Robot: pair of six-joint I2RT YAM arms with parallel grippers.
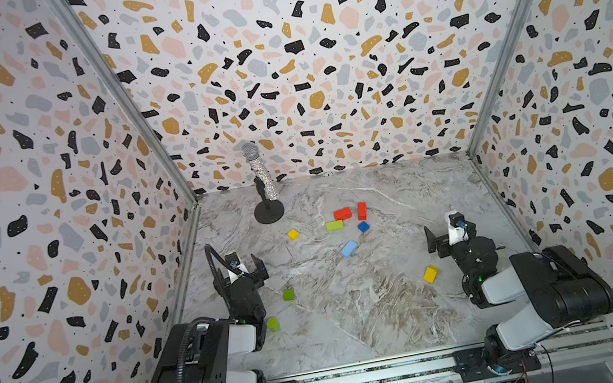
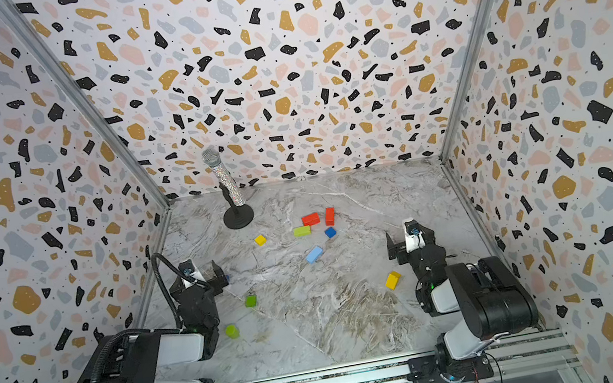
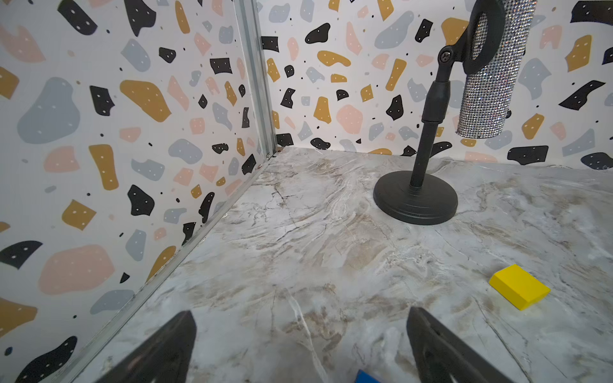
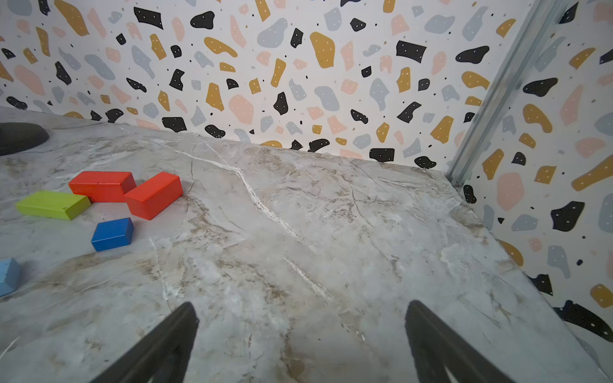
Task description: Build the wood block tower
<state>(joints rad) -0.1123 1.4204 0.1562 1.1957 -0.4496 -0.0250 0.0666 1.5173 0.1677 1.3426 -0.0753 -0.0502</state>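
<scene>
Looking on, I see no tower yet: the wood blocks [image 1: 334,225] lie scattered across the marble table [image 1: 359,318]. The left gripper [image 3: 301,313] and right gripper [image 4: 300,303] both gape wide, empty. I'd seat the light-blue brick [image 1: 349,248] flat first, gripped across its narrow sides.

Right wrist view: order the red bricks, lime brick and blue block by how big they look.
1. Red bricks and lime brick: they look about alike, so not ranked against each other.
2. Blue block: clearly smallest.

terrazzo-print walls [image 1: 315,52], marble-look tabletop [image 1: 358,310]
</scene>
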